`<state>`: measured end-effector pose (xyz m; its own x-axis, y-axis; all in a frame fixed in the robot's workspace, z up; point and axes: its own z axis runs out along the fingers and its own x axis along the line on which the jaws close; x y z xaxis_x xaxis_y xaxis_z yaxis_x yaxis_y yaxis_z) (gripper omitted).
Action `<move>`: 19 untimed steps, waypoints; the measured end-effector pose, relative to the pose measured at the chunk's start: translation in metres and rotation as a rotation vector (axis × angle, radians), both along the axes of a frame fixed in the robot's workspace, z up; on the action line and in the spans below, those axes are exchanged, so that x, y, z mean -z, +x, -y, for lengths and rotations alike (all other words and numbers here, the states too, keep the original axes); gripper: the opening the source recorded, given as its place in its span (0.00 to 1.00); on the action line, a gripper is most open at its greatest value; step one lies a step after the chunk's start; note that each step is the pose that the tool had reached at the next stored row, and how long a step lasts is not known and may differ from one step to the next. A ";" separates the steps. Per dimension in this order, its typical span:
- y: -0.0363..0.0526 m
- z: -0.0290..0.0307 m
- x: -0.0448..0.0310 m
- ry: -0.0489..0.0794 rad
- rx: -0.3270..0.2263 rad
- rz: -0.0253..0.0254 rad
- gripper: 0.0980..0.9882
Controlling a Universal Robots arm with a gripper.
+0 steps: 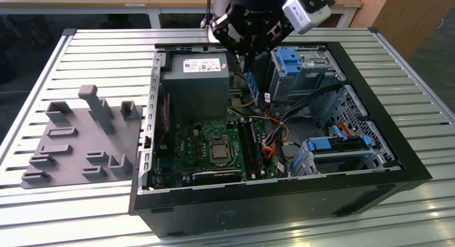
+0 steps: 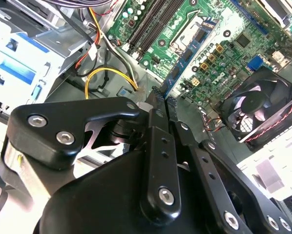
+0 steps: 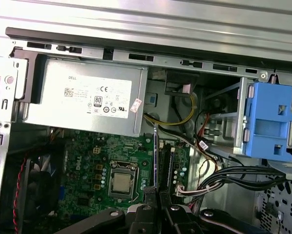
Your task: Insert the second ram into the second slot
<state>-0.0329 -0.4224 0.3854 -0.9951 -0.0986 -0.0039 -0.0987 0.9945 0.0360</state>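
My gripper hangs over the open computer case, shut on the second ram, a thin dark blue stick held upright on its long edge. In the second wrist view the fingers pinch the ram by its upper edge. It shows edge-on in the first wrist view, above the green motherboard. The black memory slots lie lower, next to the processor socket, and the ram is clear of them. I cannot tell which one is the second slot.
A grey power supply stands just to the exterior view's left of the ram. Blue drive brackets and bundled cables crowd the other side. A case fan sits past the board. A grey fixture plate lies outside the case.
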 end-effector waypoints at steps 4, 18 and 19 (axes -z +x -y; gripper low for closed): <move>0.0000 0.0000 0.0003 0.000 0.000 0.0001 0.04; 0.0000 0.0000 0.0005 0.000 0.063 0.0001 0.04; 0.0000 0.0000 0.0005 0.000 0.069 0.0001 0.04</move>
<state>-0.0329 -0.4224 0.3849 -0.9995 -0.0299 -0.0040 -0.0300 0.9989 0.0362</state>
